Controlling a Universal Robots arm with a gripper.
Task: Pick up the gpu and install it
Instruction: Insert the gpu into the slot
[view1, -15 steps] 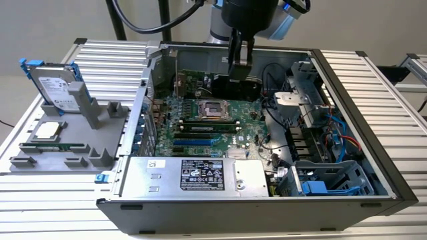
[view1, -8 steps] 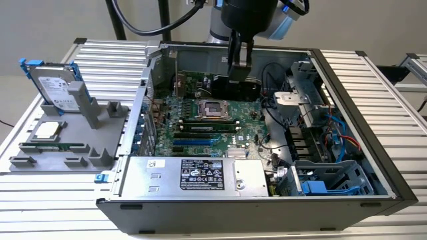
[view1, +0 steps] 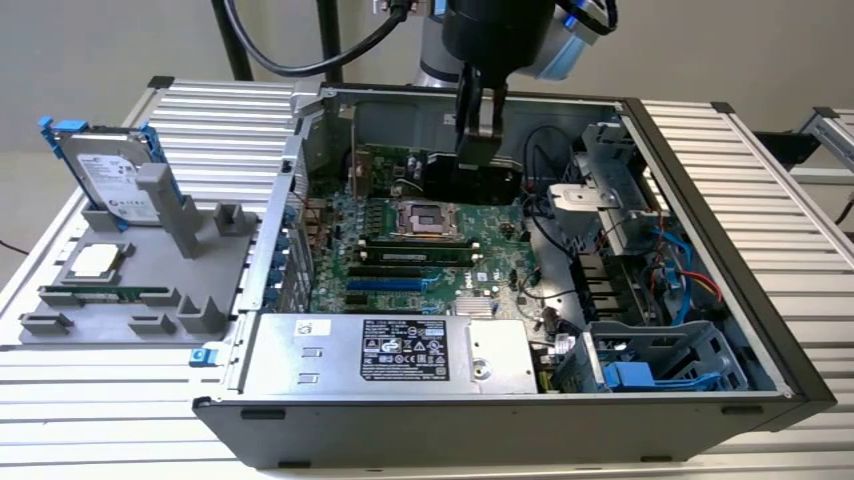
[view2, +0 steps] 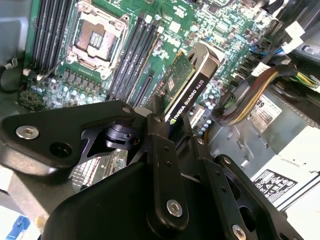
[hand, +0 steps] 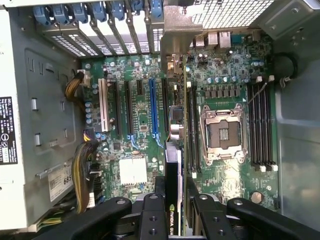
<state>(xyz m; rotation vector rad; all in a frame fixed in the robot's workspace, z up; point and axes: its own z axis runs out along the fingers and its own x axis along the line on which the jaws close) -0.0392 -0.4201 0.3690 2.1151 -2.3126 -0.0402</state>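
Observation:
The gpu (view1: 475, 178) hangs edge-down inside the open computer case (view1: 747, 300), with my gripper (view1: 479, 135) shut on its upper edge. In the second wrist view the gpu (view2: 186, 87) shows its green board and black cooler between my black fingers (view2: 159, 131), above the motherboard (view2: 165, 30). In the first wrist view the gpu (hand: 173, 170) runs edge-on from my gripper (hand: 175, 197) to its silver bracket (hand: 175, 37) at the case's rear wall. It sits over the black slot between the blue slot (hand: 152, 105) and the CPU socket (hand: 220, 132). I cannot tell whether it touches the slot.
The power supply (view1: 387, 350) lines the case's near side, with cable bundles (hand: 82, 170) beside it. A blue drive cage (view1: 654, 360) and wiring fill the exterior view's right. Left of the case, a grey fixture (view1: 80, 315) holds a hard drive (view1: 114, 175) and a memory stick (view1: 107, 295).

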